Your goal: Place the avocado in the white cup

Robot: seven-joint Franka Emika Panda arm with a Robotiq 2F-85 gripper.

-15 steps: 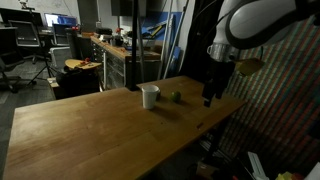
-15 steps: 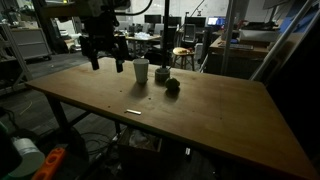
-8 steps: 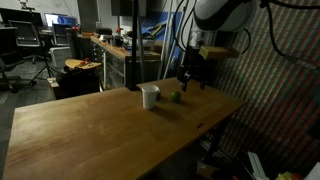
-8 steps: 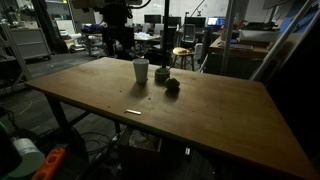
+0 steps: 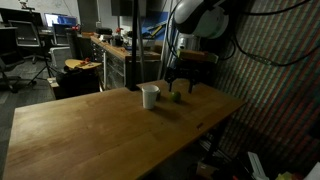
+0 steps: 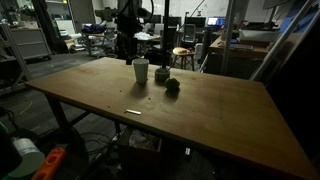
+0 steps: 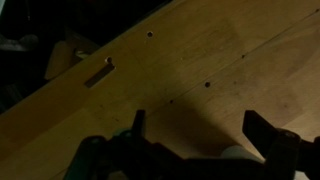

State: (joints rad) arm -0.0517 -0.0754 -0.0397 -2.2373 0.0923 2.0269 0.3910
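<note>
The white cup (image 5: 150,96) stands upright on the wooden table (image 5: 100,130). The small yellow-green avocado (image 5: 178,97) lies just beside it. My gripper (image 5: 178,80) hangs a little above and behind the avocado, empty. In an exterior view the cup (image 6: 141,70) stands in front of the gripper (image 6: 125,47). In the wrist view the gripper (image 7: 200,130) has its two dark fingers spread wide over bare wood. A pale rim (image 7: 236,152), probably the cup, shows at the bottom edge. The avocado is not seen in the wrist view.
Two small dark things (image 6: 161,74) (image 6: 172,86) lie next to the cup; one may be the avocado. A short pale strip (image 6: 133,112) lies near the table's edge. Workbenches and chairs (image 5: 80,65) stand beyond the table. The table edge (image 5: 225,110) is near the cup.
My arm has swung along the far side of the table toward the cup and avocado. The gripper now hangs close above them. Cup and avocado have not moved.
</note>
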